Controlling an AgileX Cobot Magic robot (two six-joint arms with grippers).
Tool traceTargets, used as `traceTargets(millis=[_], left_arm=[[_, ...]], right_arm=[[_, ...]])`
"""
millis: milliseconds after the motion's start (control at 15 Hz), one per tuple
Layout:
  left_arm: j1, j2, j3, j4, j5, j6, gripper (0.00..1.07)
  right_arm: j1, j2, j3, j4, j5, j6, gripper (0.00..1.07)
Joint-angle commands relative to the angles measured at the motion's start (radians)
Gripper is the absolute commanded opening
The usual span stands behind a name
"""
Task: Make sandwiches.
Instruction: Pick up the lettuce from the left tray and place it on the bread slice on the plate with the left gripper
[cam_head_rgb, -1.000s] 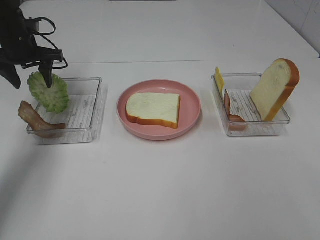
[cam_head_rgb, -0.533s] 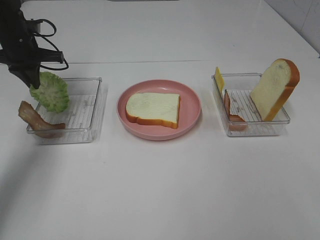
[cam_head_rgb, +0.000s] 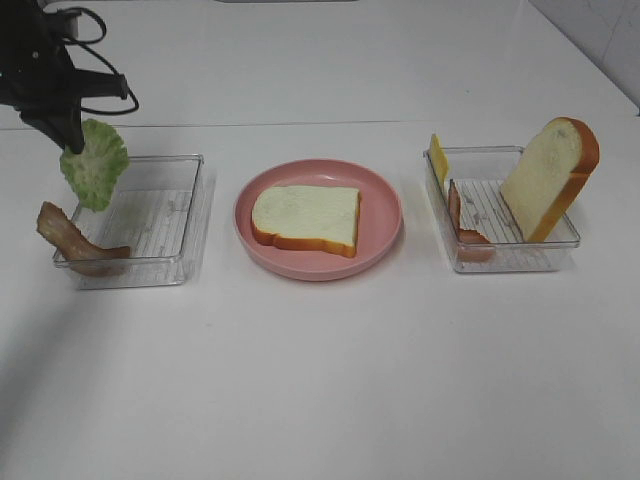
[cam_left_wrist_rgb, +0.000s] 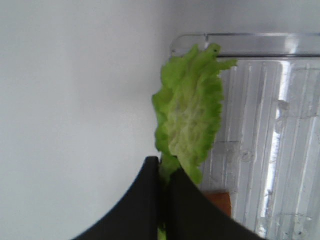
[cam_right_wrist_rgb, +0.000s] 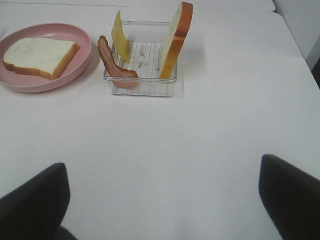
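My left gripper (cam_head_rgb: 68, 138) (cam_left_wrist_rgb: 164, 172) is shut on the top edge of the ruffled green lettuce leaf (cam_head_rgb: 94, 165) (cam_left_wrist_rgb: 190, 120), which hangs above the far left corner of the left clear tray (cam_head_rgb: 150, 260). A bacon strip (cam_head_rgb: 70, 240) leans over that tray's left wall. One bread slice (cam_head_rgb: 305, 218) (cam_right_wrist_rgb: 39, 56) lies flat on the pink plate (cam_head_rgb: 385, 215) (cam_right_wrist_rgb: 85, 55). The right tray (cam_head_rgb: 515, 262) (cam_right_wrist_rgb: 142, 87) holds an upright bread slice (cam_head_rgb: 548, 178) (cam_right_wrist_rgb: 175, 37), a yellow cheese square (cam_head_rgb: 438, 158) (cam_right_wrist_rgb: 120, 42) and a bacon strip (cam_head_rgb: 462, 225) (cam_right_wrist_rgb: 114, 62). My right gripper (cam_right_wrist_rgb: 162, 200) is open, well back from that tray.
Bare white table lies in front of the plate and trays and behind them. The left arm's black cables (cam_head_rgb: 95, 85) loop above the left tray. The table's right edge (cam_right_wrist_rgb: 295, 47) shows beyond the right tray.
My left gripper has shut on the lettuce leaf and lifted it up out of the left tray. The right side has not changed.
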Motion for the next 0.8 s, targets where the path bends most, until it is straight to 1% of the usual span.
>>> traceTargets(millis=[67, 133, 200, 267, 400, 600, 800], left_arm=[[-0.006, -0.076, 0.006, -0.098, -0.052, 0.021, 0.00], [-0.008, -0.093, 0.006, -0.149, -0.077, 0.042, 0.00], [-0.012, -0.097, 0.006, -0.229, -0.101, 0.075, 0.00], [-0.027, -0.093, 0.006, -0.354, -0.125, 0.117, 0.00], [-0.059, -0.084, 0.006, -0.481, -0.165, 0.170, 0.00], [-0.128, -0.061, 0.007, -0.589, -0.220, 0.223, 0.00], [-0.216, -0.007, 0.007, -0.677, -0.263, 0.230, 0.00]], right_arm=[[-0.004, -0.011, 0.002, -0.002, -0.011, -0.007, 0.96], [-0.004, -0.011, 0.002, -0.002, -0.011, -0.007, 0.96], [-0.004, -0.011, 0.002, -0.002, -0.011, -0.007, 0.96], [-0.004, -0.009, 0.002, -0.002, -0.011, -0.007, 0.96], [-0.004, -0.009, 0.002, -0.002, -0.011, -0.007, 0.96], [-0.004, -0.009, 0.002, -0.002, -0.011, -0.007, 0.96], [-0.004, -0.009, 0.002, -0.002, -0.011, -0.007, 0.96]])
